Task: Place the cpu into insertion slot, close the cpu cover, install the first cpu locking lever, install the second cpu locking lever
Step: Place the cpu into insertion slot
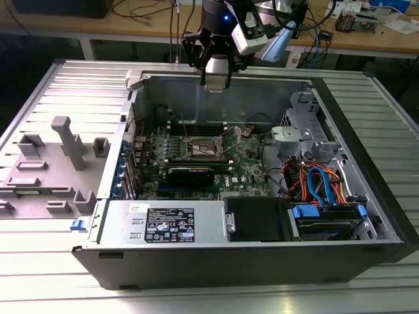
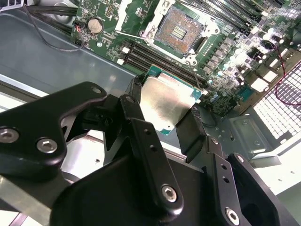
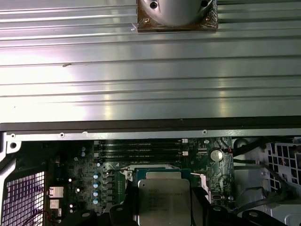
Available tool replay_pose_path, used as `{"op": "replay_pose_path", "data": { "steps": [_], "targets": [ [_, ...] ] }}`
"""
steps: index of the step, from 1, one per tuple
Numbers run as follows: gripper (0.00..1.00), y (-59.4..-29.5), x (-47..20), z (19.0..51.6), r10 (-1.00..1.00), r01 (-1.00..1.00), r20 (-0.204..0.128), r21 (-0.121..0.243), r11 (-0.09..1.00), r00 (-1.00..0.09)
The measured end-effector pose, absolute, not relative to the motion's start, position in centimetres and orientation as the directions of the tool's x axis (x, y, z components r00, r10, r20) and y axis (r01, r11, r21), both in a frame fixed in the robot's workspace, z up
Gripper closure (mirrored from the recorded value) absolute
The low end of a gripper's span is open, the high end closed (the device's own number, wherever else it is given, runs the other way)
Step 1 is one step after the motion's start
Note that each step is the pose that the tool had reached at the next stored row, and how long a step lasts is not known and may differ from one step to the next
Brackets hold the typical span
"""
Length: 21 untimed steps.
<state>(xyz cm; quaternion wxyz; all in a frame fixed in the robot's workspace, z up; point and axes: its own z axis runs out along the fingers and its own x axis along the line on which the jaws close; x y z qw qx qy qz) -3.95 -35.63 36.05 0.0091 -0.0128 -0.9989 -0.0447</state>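
Observation:
My gripper hangs above the back wall of the open computer case, shut on the cpu. The cpu is a flat square chip with a dull silver top, pinched at two opposite edges by the black fingers. It also shows between the fingers in the first wrist view. The insertion slot lies bare and dark on the green board below and ahead of the chip, and sits mid-board in the exterior view. The cpu cover looks swung back at the slot's side.
Long black memory slots run between the chip and the socket. A black card, a power supply and coloured cables fill the case's near side. A grey fixture plate lies at the exterior view's left.

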Motion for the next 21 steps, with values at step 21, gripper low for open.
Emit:
{"op": "replay_pose_path", "data": {
  "steps": [21],
  "targets": [
    [0.46, -35.9, -3.9, 36.05, 0.046, 0.048, 0.019, 0.089, 0.995, -0.999]
  ]
}}
